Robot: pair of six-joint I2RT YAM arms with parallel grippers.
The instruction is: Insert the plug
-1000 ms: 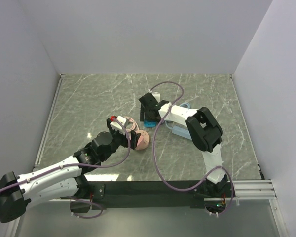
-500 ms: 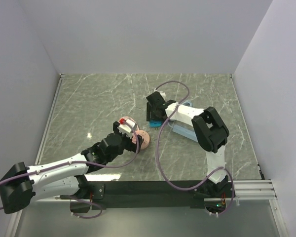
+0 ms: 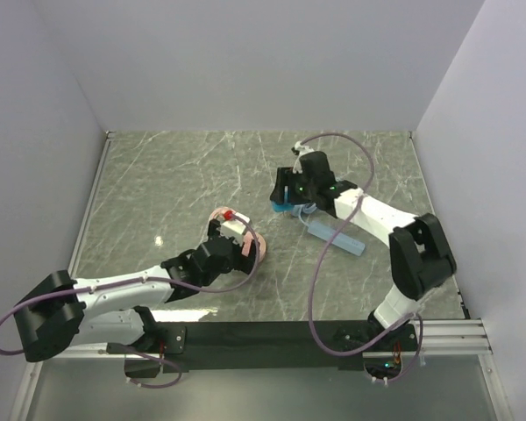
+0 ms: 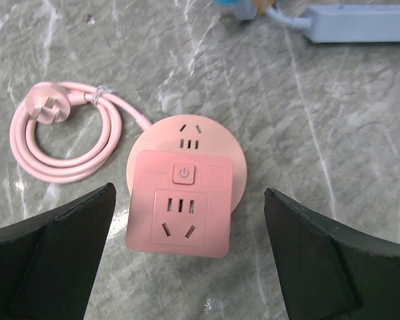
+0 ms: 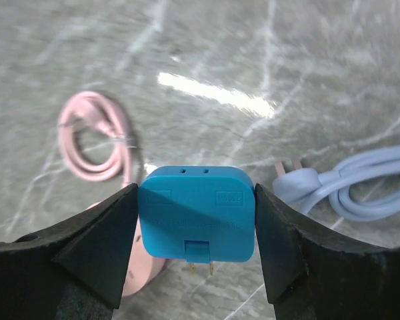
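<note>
The right claw [image 5: 197,220] is closed on the plug [image 5: 197,212], its 2 fingers pressed flat against the left and right sides, so the 2 prongs [image 5: 200,267] stick out free below and point down at the table [image 3: 175,175]. That grip looks chosen so nothing blocks the prongs when they meet a socket. The plug hangs in the air above the table, close to the near end of the power strip [image 3: 333,235] and its pale cord [image 5: 360,183], and apart from the pink cube [image 4: 180,213]. The pink cube sits with its socket face up, which suits a push from straight above, and its pink cord [image 4: 60,143] lies coiled to one side, out of the way. The left claw [image 4: 188,200] is spread wide with 1 finger on each side of the pink cube and touches neither side; it seems placed to clamp the cube steady while the plug is pressed in. The pictures do not settle whether the cube or the strip is the target.
</note>
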